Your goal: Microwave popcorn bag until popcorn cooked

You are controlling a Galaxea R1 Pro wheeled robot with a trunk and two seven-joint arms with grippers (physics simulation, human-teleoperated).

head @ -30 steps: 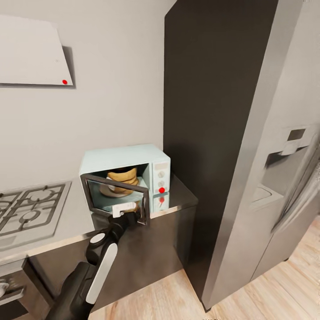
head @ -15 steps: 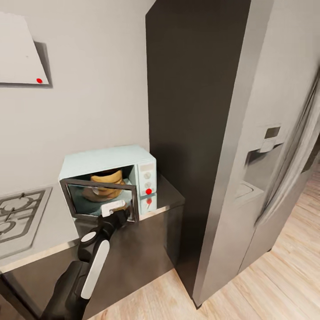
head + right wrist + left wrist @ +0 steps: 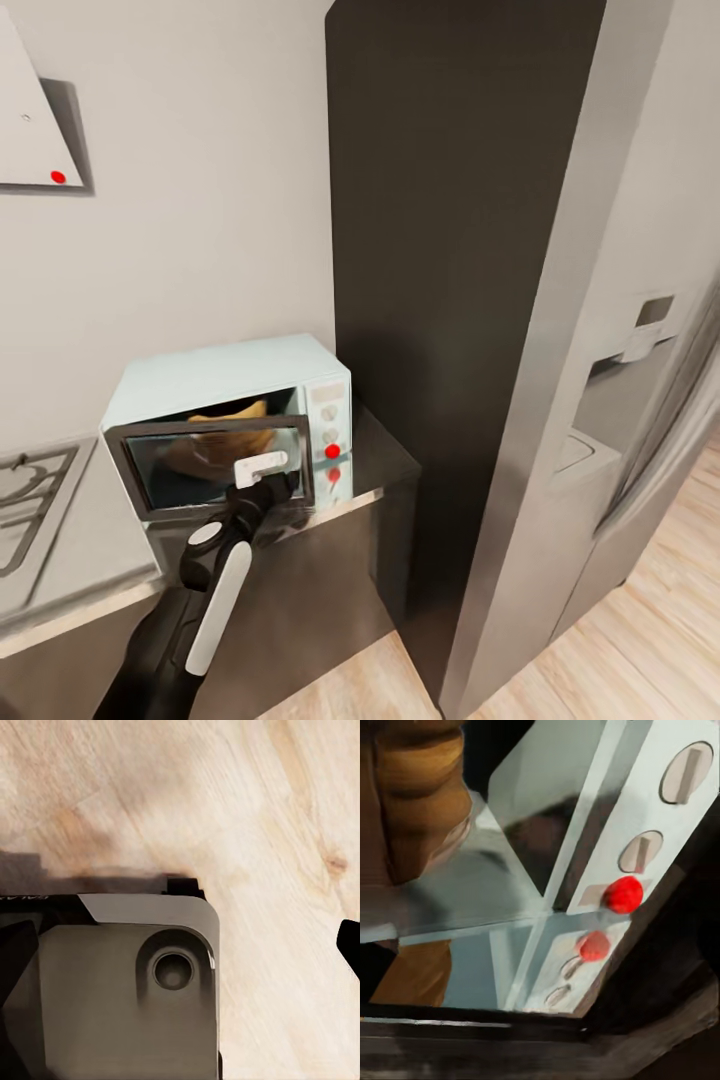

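Left pincer (image 3: pixel 262 478): it rests against the front of the microwave (image 3: pixel 215 375) door (image 3: pixel 215 465), near the door's lower edge. Whether its fingers are parted or clenched cannot be told. The door stands nearly shut, with a gap open along its top.

Popcorn bag (image 3: pixel 225 412): it stands inside the microwave, its mustard-tan top visible above the door. In the left wrist view the bag (image 3: pixel 412 787) sits on the pale cavity floor, beside the white knob panel (image 3: pixel 656 817) with its red light (image 3: pixel 623 894).

The microwave stands on the grey counter (image 3: pixel 385 455), against a tall dark cabinet (image 3: pixel 440 300). A gas hob (image 3: pixel 25 490) lies further along the counter.

Right pincer: state cannot be told. The right wrist view looks down on a grey base part (image 3: pixel 112 990) over wooden floor (image 3: pixel 262 810).
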